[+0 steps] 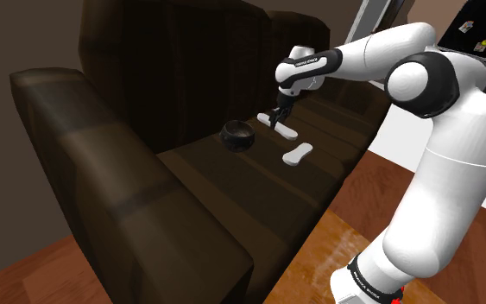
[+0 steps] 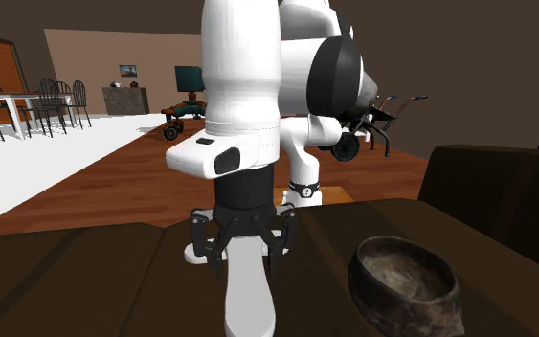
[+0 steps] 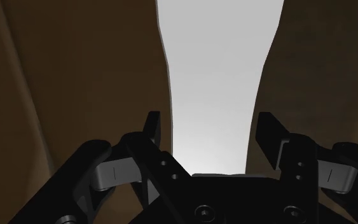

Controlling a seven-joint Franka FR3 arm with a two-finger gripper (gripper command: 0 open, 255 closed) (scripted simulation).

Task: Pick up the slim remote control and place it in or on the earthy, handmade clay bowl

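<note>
A slim white remote (image 1: 287,132) lies lengthwise on the dark brown sofa seat (image 1: 258,186), and my black gripper (image 1: 277,116) is open around its end. In the wrist view the fingers (image 3: 152,127) stand open on both sides of the remote (image 3: 219,76). The second exterior view has the gripper (image 2: 244,245) open over the remote (image 2: 249,302). The dark, rough bowl (image 1: 238,135) stands on the seat just to the shoulder view's left of the gripper, upright and empty (image 2: 406,280). I cannot tell whether the remote is off the cushion.
A second white remote (image 1: 297,154) lies on the seat nearer the front edge. The sofa's backrest (image 1: 172,60) and a thick armrest (image 1: 103,164) bound the seat. Wooden floor (image 1: 362,207) lies beyond the sofa; chairs and a table (image 2: 18,105) stand far off.
</note>
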